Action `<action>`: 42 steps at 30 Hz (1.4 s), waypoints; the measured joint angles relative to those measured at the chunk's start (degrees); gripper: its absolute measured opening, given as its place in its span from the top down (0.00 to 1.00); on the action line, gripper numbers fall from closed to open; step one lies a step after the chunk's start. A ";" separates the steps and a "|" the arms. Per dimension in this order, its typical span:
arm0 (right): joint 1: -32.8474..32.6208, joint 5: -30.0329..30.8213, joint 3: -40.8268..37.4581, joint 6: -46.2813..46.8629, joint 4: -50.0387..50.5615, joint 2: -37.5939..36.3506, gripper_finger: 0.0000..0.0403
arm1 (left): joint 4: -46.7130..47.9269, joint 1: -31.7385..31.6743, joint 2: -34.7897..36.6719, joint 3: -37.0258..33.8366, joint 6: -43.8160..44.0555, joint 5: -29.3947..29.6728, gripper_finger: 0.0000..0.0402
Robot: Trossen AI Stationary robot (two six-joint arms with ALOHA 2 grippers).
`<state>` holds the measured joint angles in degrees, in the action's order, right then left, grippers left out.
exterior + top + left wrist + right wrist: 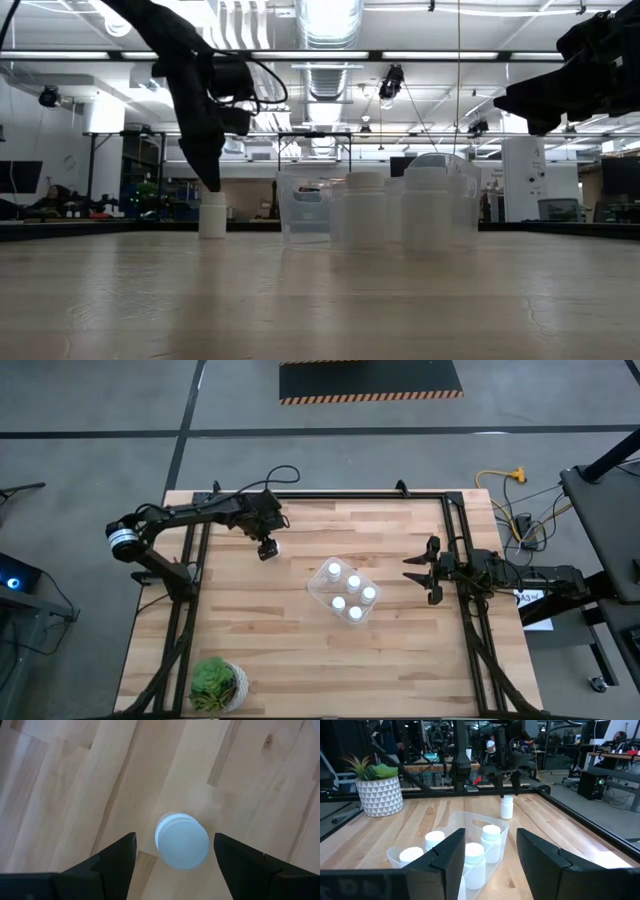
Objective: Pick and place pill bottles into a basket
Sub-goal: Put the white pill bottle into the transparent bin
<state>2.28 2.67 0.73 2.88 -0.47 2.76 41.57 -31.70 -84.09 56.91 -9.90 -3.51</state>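
Hovering directly above a lone pill bottle [272, 547], the left claw [267, 548] is pointing straight down with its two dark fingers [112, 862] spread wide open, one on each side of the white cap and clear of it, so nothing is being gripped. That bottle [182, 840] is standing upright on the wooden tabletop [300, 650], well apart from the basket [318, 592] and toward the far left part of the boards as the overhead camera shows them. In the low view the claw's tips [208, 178] are hanging just over the cap of the same bottle [212, 215]. The clear plastic basket [402, 851] is sitting near the middle of the tabletop, turned at an angle to the boards, and is holding five pill bottles [348, 593] standing upright with their round white caps up. The right claw [420, 568] is waiting at the right side of the tabletop, raised above the surface and pointing toward the basket, with its fingers [445, 857] standing apart and holding nothing. A green potted plant [217, 685] in a white patterned pot is standing at the near left corner, far from both claws.
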 joint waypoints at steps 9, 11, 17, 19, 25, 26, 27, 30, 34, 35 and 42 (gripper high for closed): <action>0.00 -0.02 0.00 0.01 0.00 0.00 0.59 | -2.15 -0.11 -0.04 -3.32 1.35 -0.34 0.38; 0.00 -0.01 0.00 0.00 0.01 0.00 0.59 | -2.24 -0.11 -0.04 -3.81 2.00 -0.40 0.38; 0.00 -0.02 0.00 -0.03 0.00 0.00 0.59 | -4.94 -0.22 -0.04 -3.64 3.52 -0.42 0.38; 0.00 0.00 0.00 0.06 0.00 0.00 0.59 | -5.48 -0.22 -0.04 -3.59 3.55 -0.43 0.38; 0.00 0.00 0.00 -0.03 0.00 0.00 0.59 | -5.41 -0.22 -0.04 -3.61 3.55 -0.42 0.38; 0.00 -0.02 0.00 -0.03 0.01 0.00 0.59 | -5.39 -0.22 -0.04 -3.61 3.55 -0.42 0.38; 0.00 0.00 0.00 0.02 0.00 0.00 0.59 | -5.38 -0.22 -0.04 -3.61 3.55 -0.42 0.38; 0.00 0.00 0.00 -0.03 0.00 0.00 0.59 | -5.33 -0.22 -0.04 -3.61 3.58 -0.42 0.39; 0.00 0.00 0.00 -0.05 0.00 0.00 0.59 | -5.17 -0.22 -0.04 -3.61 3.58 -0.42 0.46; 0.00 0.00 0.00 -0.03 0.00 0.00 0.59 | -5.17 -0.22 -0.04 -3.64 3.58 -0.42 0.48; 0.00 0.00 0.00 0.05 0.00 0.00 0.59 | -5.15 -0.22 -0.04 -3.64 3.58 -0.41 0.64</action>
<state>2.28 2.67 0.73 2.93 -0.47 2.76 36.42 -31.92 -84.14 53.28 -6.32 -3.92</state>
